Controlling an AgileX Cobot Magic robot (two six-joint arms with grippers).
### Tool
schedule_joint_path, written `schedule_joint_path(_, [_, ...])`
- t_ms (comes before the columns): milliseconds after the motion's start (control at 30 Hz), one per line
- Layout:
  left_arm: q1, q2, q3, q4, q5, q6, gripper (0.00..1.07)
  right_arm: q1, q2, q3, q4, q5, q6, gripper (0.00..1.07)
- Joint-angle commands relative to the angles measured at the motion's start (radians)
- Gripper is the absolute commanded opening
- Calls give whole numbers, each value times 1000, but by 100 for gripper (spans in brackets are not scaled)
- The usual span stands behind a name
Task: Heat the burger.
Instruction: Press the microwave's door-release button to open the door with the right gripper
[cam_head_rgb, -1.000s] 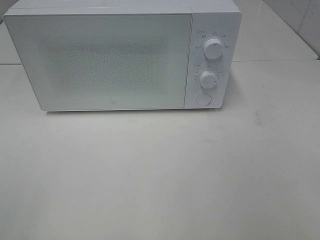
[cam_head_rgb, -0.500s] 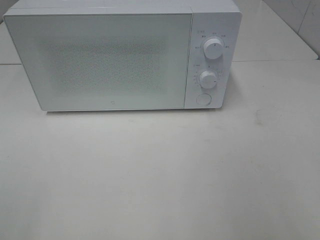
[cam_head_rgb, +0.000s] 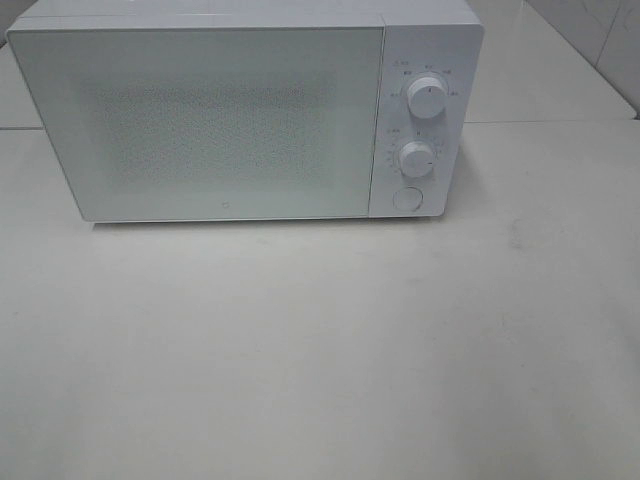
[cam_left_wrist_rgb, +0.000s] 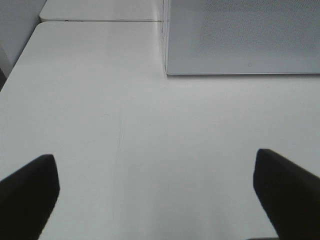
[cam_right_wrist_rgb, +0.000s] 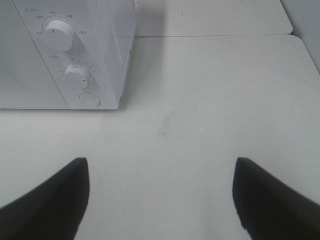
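The burger is out of view in every frame. A white microwave (cam_head_rgb: 240, 110) stands at the back of the white table with its door (cam_head_rgb: 200, 120) shut. It has two round knobs (cam_head_rgb: 427, 98) and a round button (cam_head_rgb: 406, 198) on its right panel. My left gripper (cam_left_wrist_rgb: 160, 200) is open and empty over the bare table, in front of the microwave's left corner (cam_left_wrist_rgb: 167, 70). My right gripper (cam_right_wrist_rgb: 160, 195) is open and empty over the table, in front and to the right of the microwave. Neither gripper shows in the exterior high view.
The white table (cam_head_rgb: 320, 340) spreads in front of the microwave. A seam (cam_head_rgb: 540, 122) joins it to a second table top behind. A tiled wall (cam_head_rgb: 610, 40) rises at the far right.
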Motion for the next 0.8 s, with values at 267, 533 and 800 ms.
schedule_joint_path(267, [0, -14, 3, 3, 0, 3, 98, -2, 224, -6, -4, -237, -4, 76])
schedule_joint_path(533, [0, -14, 3, 3, 0, 3, 98, -2, 393, -1, -5, -414, -4, 76])
schedule_joint_path(800, [0, -14, 3, 3, 0, 3, 98, -2, 517, 93, -5, -730, -5, 76])
